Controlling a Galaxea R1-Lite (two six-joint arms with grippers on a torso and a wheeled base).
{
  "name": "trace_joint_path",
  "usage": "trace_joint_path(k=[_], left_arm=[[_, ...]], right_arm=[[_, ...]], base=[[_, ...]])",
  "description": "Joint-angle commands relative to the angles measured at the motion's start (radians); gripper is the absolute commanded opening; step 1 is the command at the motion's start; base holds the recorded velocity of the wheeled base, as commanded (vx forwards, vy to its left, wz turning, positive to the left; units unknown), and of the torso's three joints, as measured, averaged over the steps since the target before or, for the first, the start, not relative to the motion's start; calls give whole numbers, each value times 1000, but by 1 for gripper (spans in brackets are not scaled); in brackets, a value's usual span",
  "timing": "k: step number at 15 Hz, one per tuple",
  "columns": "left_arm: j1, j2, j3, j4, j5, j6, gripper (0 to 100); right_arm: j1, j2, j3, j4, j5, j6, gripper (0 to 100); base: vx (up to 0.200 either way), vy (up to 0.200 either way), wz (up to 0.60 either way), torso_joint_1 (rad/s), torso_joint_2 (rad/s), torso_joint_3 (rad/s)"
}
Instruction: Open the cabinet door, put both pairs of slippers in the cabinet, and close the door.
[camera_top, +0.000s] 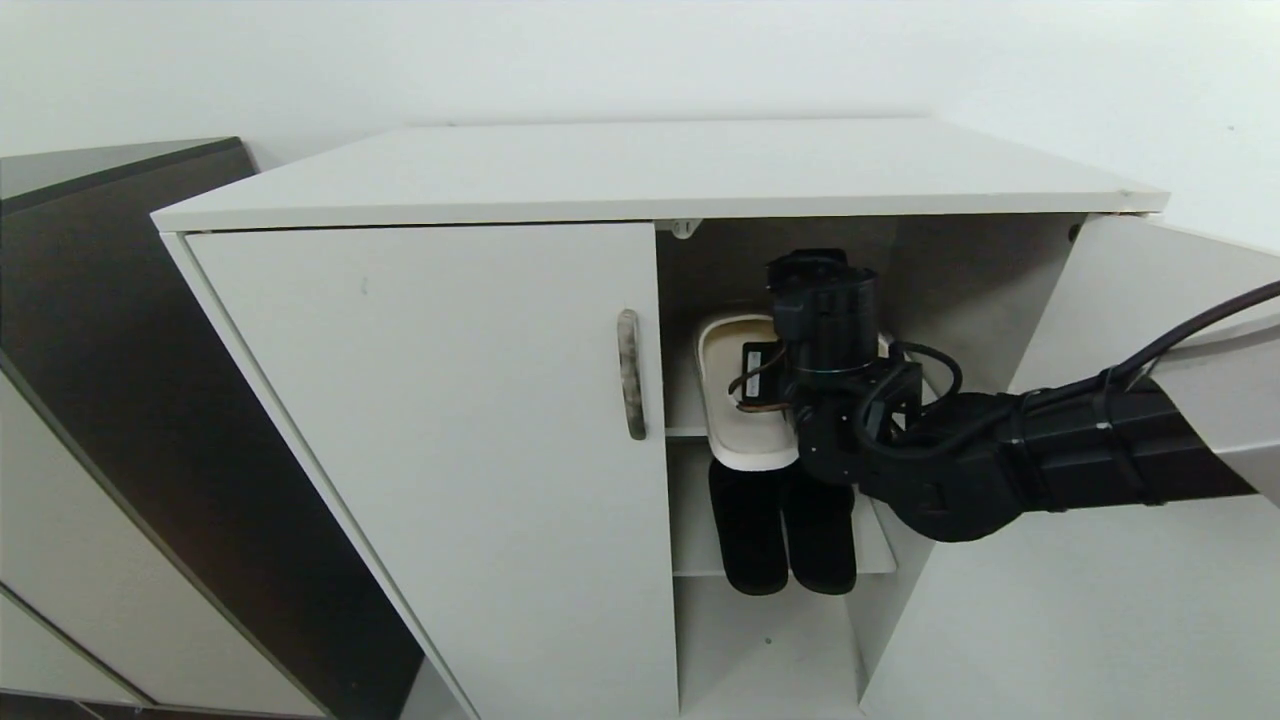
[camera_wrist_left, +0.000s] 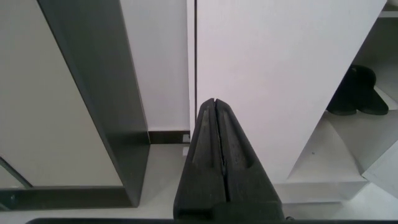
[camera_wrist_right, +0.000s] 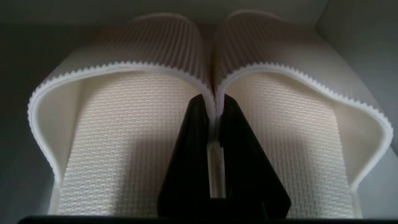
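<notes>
Right wrist view, ribbed cream slippers (camera_wrist_right: 124, 124), paired

Open cabinet (camera_top: 640, 170) holds cream slippers (camera_top: 745, 440) above black slippers (camera_top: 785, 540).

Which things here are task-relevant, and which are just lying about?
Job:
white slippers, pinched in right gripper
black slippers on the lower shelf
cabinet
open door

Lying about:
dark panel beside the cabinet
</notes>
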Motion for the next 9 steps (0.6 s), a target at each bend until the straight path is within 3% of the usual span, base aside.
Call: trace_joint_path(k=[1,9], left_arm=[[0,1,0,0,0,0,0],[0,1,0,0,0,0,0]], right_arm=[[-22,41,-48,14,1,-8,0],[-60,75,-102,52,36,-6,0]], base=[[0,0,0,0,0,0],[0,0,0,0,0,0]])
